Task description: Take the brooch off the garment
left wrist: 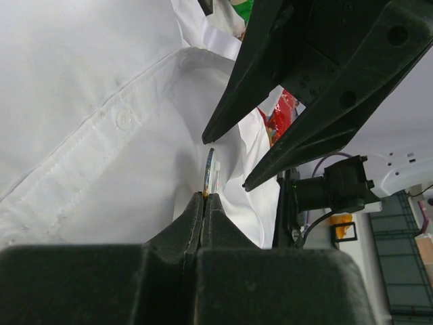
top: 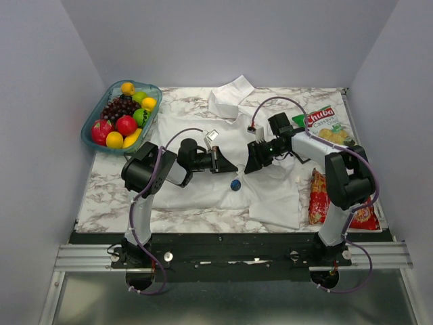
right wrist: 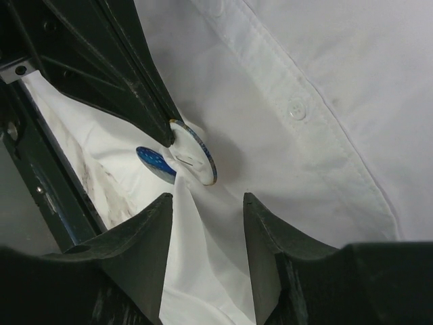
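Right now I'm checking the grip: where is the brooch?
Right wrist view, just left of centre: the brooch is pinched in the shut left gripper, against the garment, just ahead of the open right gripper.

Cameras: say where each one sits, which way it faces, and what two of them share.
Top external: above and behind the bases, looking down on table, garment, left arm, right arm.
Left wrist: on the left arm, facing the right gripper; own shut fingers pinch the brooch.
Right wrist: on the right arm, facing the left gripper; own open fingers at bottom.
Shared: both wrist views show the brooch.
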Robot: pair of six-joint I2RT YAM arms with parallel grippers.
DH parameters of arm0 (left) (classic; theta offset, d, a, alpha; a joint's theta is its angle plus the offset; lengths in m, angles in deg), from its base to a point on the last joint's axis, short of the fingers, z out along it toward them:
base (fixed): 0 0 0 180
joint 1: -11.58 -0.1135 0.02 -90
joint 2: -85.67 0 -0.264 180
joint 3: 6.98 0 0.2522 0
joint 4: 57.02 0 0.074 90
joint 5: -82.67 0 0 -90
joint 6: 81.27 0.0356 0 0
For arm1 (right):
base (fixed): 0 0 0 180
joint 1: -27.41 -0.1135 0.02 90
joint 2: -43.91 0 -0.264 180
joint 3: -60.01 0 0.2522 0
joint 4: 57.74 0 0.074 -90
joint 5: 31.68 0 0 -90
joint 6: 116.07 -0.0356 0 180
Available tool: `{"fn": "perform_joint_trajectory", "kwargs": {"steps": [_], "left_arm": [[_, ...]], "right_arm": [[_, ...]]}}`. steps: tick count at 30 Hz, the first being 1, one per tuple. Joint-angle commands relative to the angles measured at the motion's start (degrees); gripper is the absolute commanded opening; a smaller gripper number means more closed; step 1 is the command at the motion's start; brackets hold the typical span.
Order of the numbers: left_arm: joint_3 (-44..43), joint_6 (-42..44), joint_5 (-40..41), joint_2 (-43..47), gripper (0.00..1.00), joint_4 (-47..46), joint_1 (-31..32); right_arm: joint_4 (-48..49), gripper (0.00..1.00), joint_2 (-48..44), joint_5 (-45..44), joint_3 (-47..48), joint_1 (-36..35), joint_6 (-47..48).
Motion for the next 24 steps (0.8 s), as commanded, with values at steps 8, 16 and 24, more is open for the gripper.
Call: {"fn": "perform_joint_trajectory", "kwargs": {"steps": [8,16,24], "left_arm": [[0.6,-3.2,1.1,-1.8,0.00,-7.0,0.6],[0.3,-2.2,0.4,-2.1,0.00,-5.7,1.1],[-0.7,-2.2,-0.5,-2.7,0.00,-6.0,1.2]], "right_arm": [[4.7,0.46,1.5,2.9,-2.4,-0.1,-5.8],[5.9,0.44,1.9,3.5,-1.4,-0.1,-7.3],[6.4,0.39,2.7,2.5,-0.4,-0.1,-7.7]]}}
